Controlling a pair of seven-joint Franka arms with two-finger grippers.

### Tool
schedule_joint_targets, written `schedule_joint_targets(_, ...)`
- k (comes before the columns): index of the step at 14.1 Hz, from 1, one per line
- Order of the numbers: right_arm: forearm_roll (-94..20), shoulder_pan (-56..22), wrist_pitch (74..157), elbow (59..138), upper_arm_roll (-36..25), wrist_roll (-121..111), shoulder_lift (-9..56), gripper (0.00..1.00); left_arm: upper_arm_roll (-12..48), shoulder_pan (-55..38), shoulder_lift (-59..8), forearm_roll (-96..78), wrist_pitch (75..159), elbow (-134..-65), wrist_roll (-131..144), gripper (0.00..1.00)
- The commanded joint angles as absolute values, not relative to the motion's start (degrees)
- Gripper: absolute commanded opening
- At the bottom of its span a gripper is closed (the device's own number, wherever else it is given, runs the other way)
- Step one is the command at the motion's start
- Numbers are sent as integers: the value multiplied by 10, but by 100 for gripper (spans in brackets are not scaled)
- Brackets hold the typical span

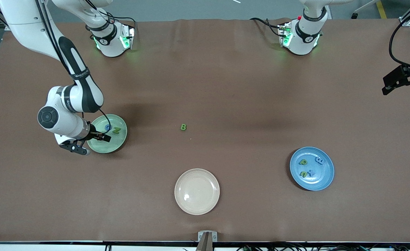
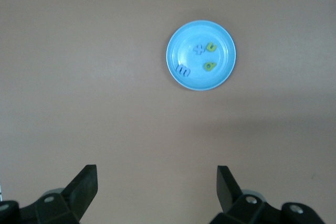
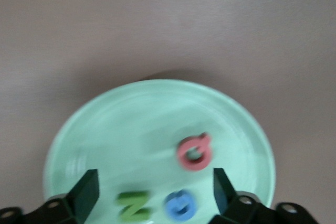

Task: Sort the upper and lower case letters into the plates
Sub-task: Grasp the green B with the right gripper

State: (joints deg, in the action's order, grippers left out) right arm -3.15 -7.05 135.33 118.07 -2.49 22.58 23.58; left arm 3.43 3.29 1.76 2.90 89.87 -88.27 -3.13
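Brown cloth covers the whole table (image 1: 226,87); we find our right gripper (image 1: 86,141) over the pale green plate (image 1: 119,146) toward the right arm's end, its fingers spread wide and holding nothing; in that plate lie the red Q (image 3: 195,151), the green N (image 3: 134,206) and the blue G (image 3: 180,205), the Q a little apart from the other two. Our left gripper (image 2: 156,184) waits up in the air over the left arm's end, jaws wide and empty; its wrist view looks down on the blue plate (image 2: 177,38), where we count the blue m (image 2: 183,70), the blue x (image 2: 199,50) and two small green letters (image 2: 210,66). One green B (image 1: 183,127) lies alone on the cloth near the table's middle; nearer the front camera than it sits a cream plate (image 1: 197,205), bare.
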Motion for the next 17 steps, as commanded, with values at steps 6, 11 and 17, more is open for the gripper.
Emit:
schedule_joint_targets(6, -56, -257, 1402, 1175, -25, 464, 236, 100, 43, 34, 63, -12, 885, -928, -11, 100)
schedule_joint_targets(11, -73, -379, 1485, 1167, -26, 519, 287, 100, 78, 35, 65, -6, 880, -931, 23, 100)
schedule_joint_targets(17, -72, -410, 1516, 1114, -26, 527, 354, 93, 83, 34, 68, -4, 867, -926, 13, 100)
